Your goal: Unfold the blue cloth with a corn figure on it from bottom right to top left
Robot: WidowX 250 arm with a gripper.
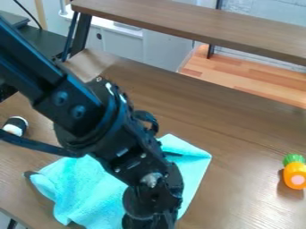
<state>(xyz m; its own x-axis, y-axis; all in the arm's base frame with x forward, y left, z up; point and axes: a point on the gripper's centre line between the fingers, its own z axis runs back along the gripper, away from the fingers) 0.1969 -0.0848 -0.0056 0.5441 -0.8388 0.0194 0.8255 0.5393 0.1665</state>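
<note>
Rumpled blue cloth (90,197) lay beneath the gripper (149,221), likely posted there for a fold; its opening and hold were indiscernible.

Brown wooden table (245,129) — raised shelf (191,26) along its far side, white cabinet (124,44) and pale brick wall (263,12) beyond

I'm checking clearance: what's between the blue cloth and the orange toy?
Bare brown tabletop lies between the cloth and the toy, in the camera view.
</note>
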